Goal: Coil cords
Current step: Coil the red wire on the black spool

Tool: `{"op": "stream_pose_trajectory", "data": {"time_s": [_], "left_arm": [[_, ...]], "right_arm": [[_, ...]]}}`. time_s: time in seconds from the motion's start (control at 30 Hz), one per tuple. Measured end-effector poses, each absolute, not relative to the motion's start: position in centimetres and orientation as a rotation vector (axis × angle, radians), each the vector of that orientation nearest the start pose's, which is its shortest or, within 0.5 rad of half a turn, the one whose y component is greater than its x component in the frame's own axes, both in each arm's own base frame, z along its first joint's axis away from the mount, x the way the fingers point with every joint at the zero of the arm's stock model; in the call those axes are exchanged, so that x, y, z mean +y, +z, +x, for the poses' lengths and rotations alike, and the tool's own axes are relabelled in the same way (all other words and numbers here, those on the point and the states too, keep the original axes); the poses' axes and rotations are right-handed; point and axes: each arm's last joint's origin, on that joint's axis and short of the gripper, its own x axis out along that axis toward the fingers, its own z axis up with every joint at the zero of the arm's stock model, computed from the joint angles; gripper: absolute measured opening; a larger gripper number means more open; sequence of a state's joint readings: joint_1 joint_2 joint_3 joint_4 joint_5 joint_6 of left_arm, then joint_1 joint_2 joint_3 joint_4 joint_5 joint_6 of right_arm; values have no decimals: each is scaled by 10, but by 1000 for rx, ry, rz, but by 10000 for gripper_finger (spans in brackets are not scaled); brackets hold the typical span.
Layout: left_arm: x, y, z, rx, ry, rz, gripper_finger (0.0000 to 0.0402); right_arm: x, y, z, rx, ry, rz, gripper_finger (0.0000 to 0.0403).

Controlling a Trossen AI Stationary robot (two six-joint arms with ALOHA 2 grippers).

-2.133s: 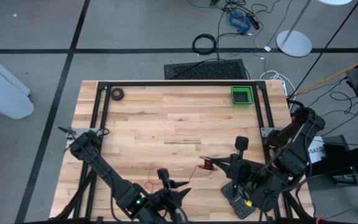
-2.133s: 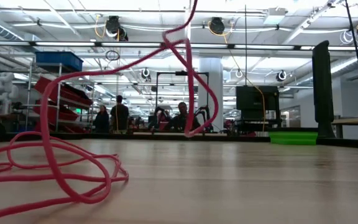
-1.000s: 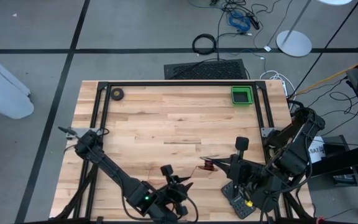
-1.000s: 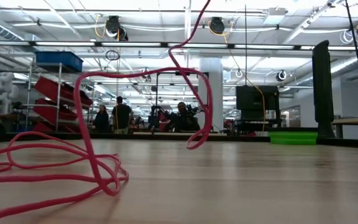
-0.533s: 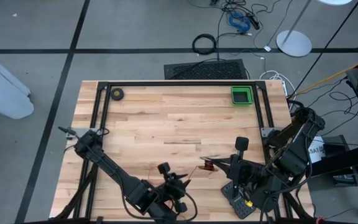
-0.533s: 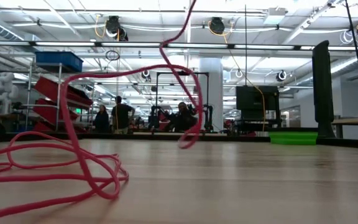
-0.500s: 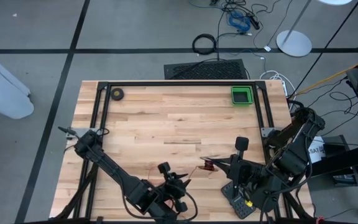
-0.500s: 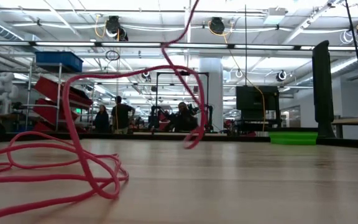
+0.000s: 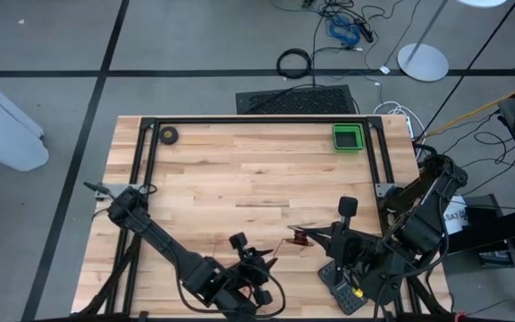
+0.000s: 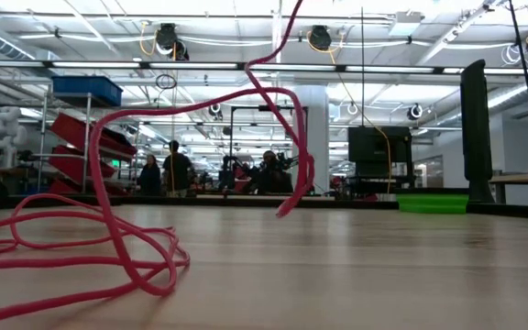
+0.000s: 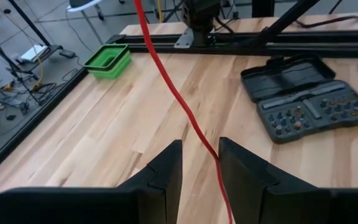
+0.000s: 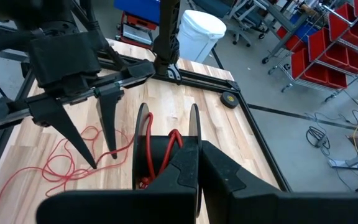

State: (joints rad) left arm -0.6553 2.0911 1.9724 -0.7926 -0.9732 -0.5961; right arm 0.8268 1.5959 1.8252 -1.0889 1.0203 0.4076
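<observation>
Cords [image 12: 157,152]: right pincer [image 12: 197,163] clamped on spool; left pincer [image 11: 199,163] apart, red strand between. Advise steady tension, even wraps.

A small green plastic tray [image 9: 348,137] sits at the wooden surface's [image 9: 240,179] far edge; a dark tape ring [image 9: 168,135] lies well apart along that edge.

No legible txt or nos.; white label [image 9: 455,216] by right arm base perhaps printed, unreadable.
</observation>
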Motion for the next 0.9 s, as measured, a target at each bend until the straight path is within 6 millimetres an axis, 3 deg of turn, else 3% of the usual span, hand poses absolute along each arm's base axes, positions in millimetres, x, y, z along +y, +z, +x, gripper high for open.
{"op": "stream_pose_trajectory", "data": {"time_s": [0.27,0.6,0.9], "left_arm": [[-255,297,375,497,472,100,104],[-255,297,374,499,475,160,11],[-253,296,372,500,515,206,3]], "right_arm": [[208,419,225,462,-278,-287,0],[208,419,225,462,-278,-287,0],[211,421,227,436,-274,-241,0]]}}
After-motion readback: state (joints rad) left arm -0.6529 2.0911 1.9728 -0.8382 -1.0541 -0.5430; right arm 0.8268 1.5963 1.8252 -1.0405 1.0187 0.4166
